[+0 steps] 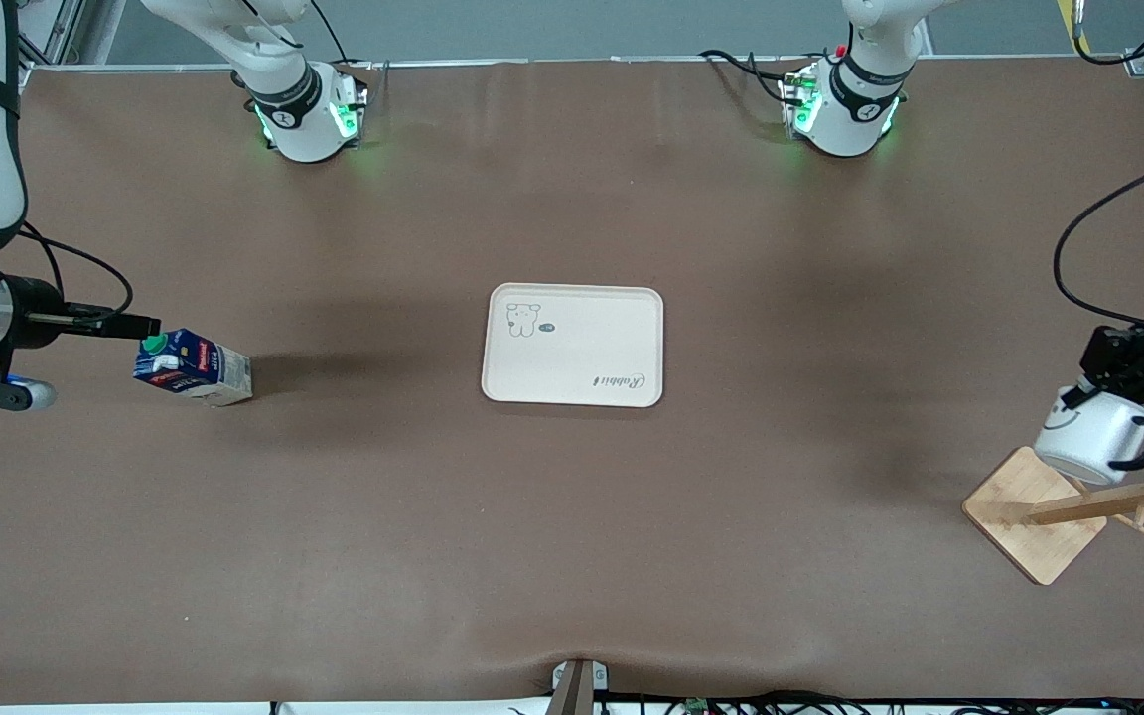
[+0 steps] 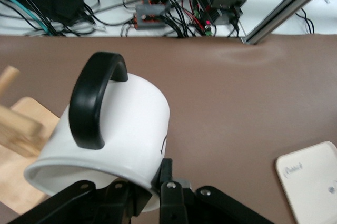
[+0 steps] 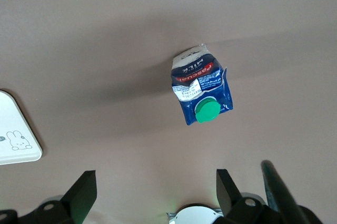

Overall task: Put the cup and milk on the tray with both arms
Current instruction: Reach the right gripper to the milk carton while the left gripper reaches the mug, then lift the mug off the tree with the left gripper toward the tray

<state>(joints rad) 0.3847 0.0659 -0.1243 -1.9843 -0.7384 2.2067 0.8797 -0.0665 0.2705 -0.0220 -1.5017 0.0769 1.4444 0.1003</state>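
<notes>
At the right arm's end of the table the milk [image 1: 193, 368] stands on the brown surface, right gripper [image 3: 152, 192] hovering just beside it with fingers spread wide, nothing grasped; next it likely has to drop around the carton and close. Mid-table the tray [image 1: 573, 345] sits bare, nothing on it yet. Over the wooden rack [image 1: 1037, 512] at the left arm's end, left gripper [image 1: 1118, 369] pinches the cup [image 1: 1096, 439] by its rim, lifted; carrying it over to the tray looks next.
</notes>
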